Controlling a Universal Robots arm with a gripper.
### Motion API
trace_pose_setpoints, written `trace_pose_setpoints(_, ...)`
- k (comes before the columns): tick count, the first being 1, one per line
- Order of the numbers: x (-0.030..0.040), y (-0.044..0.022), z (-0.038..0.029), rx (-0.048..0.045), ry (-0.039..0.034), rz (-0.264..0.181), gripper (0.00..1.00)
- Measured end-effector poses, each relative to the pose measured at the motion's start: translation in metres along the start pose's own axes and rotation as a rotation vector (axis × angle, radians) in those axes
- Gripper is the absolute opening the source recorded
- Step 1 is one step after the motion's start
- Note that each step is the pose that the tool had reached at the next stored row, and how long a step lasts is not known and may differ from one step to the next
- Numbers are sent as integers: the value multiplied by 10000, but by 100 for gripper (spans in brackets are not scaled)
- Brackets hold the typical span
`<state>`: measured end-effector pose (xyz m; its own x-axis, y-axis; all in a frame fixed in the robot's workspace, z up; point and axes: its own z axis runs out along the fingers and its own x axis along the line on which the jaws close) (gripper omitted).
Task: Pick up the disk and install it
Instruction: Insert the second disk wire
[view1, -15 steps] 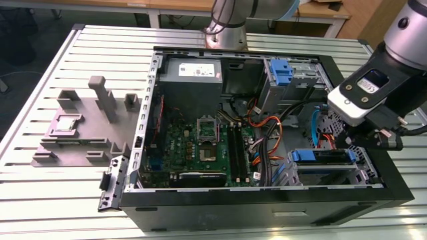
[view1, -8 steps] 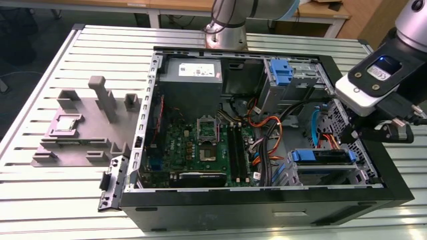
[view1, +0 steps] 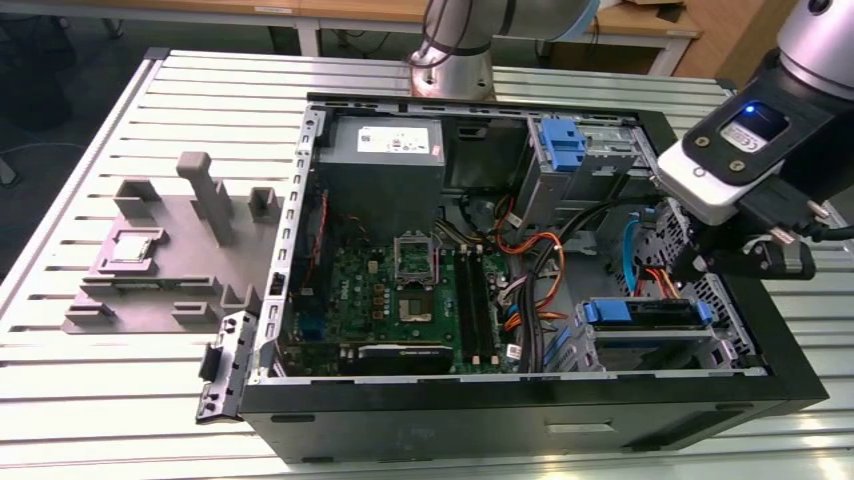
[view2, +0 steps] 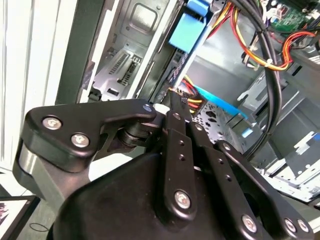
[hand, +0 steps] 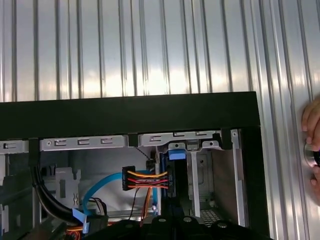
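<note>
Frankly, I cannot tell how far the fingers (view2: 175, 140) are parted, or whether they grip anything; their tips are hidden behind the linkage. In the exterior view the disk (view1: 647, 335) lies in the drive cage just beside them. The orange cables (view2: 250, 50) crowd close, so I judge a snag or a skewed entry possible.

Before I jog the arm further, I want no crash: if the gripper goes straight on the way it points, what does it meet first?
Probably the disk, standing on edge in the drive bay just ahead of the gripper; depth is unclear, and the orange-yellow cable plug sits right beside it.
</note>
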<state>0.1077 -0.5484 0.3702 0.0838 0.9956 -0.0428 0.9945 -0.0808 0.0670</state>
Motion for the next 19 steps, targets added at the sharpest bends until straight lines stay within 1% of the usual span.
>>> trace_pose_setpoints(2,13,-33,-3,0,0,0,10)
trace_pose_setpoints(6,66,-65,-11,0,0,0,10)
trace_pose_setpoints(10,130,-76,-40,17,-2,-2,10)
trace_pose_setpoints(12,169,-78,-61,46,-5,-3,10)
trace_pose_setpoints(19,286,-86,-98,122,-10,-6,10)
